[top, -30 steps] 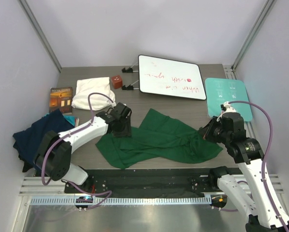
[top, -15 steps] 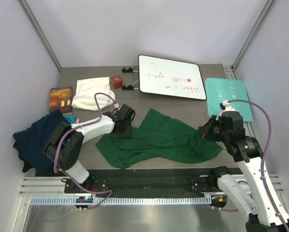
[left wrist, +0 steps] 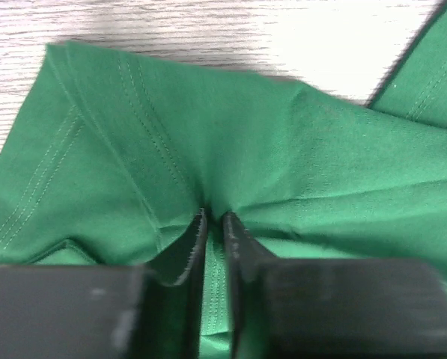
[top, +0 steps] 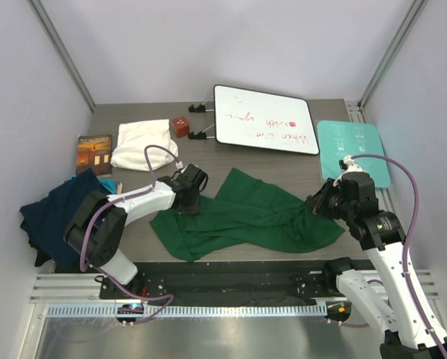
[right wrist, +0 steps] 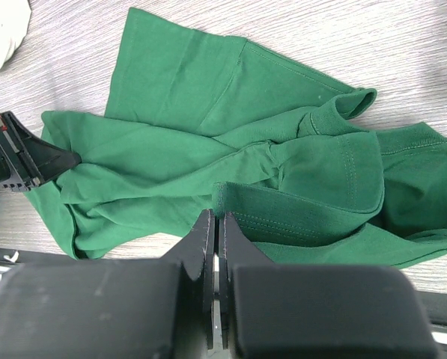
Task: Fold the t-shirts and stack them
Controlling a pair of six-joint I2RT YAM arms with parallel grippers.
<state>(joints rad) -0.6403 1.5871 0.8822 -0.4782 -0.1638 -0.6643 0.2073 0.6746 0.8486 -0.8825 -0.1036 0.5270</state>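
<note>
The left gripper [left wrist: 214, 215], open a moment before, is now clenched on a pinched fold at the left edge of the dark green t-shirt [top: 245, 217], which lies rumpled on the table [top: 208, 153], while the right gripper [right wrist: 214, 218] is kept shut at its right edge, so folding is judged ready to begin.

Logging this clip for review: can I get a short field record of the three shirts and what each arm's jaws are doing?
green shirt: crumpled, centre, unfolded
navy shirt: heaped, far left
cream shirt: folded, back left
left gripper: jaws pinching green shirt's left edge
right gripper: jaws shut, apparently on green shirt's right hem
stack: not started
</note>
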